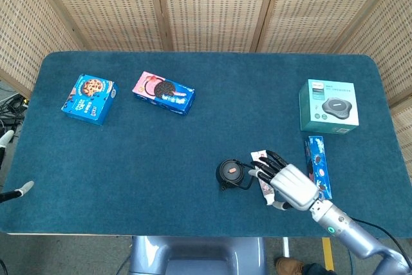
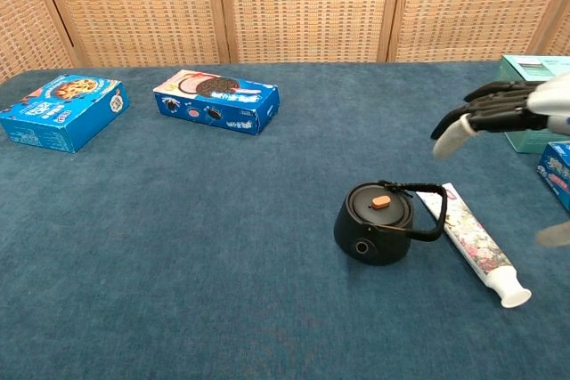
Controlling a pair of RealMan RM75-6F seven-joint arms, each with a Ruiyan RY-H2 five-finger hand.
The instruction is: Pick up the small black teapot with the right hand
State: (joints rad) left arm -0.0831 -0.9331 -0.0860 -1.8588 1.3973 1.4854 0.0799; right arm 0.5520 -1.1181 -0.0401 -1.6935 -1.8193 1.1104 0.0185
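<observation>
Teapot (image 1: 230, 173) (image 2: 378, 222) sits on the desk (image 1: 193, 133) (image 2: 223, 264) near the front edge, a bit right of centre, upright, lid on with an orange knob, handle folded toward the right. Nothing grips it.

Right hand (image 1: 288, 183) (image 2: 499, 113) is over the desk just right of the teapot, released, fingers spread and pointing left toward it. In the head view the fingertips (image 1: 256, 172) lie close to the handle; the chest view shows the hand raised above the teapot, not touching it. It holds nothing.

Tube (image 1: 260, 159) (image 2: 476, 245) lies just right of the teapot, cap toward the front edge, partly under the hand in the head view; whether it touches the handle cannot be told. Narrow blue box (image 1: 316, 159) (image 2: 557, 171) lies right of the tube, near the right front corner. Teal box (image 1: 328, 105) (image 2: 533, 100) is near the right edge, further back.

Cookie box (image 1: 89, 98) (image 2: 61, 111) is near the left edge toward the back. Oreo box (image 1: 163, 93) (image 2: 215, 101) is right of it, well apart from the teapot.

Left hand (image 1: 18, 190): only a bit shows off the desk's left front corner, open and empty.
</observation>
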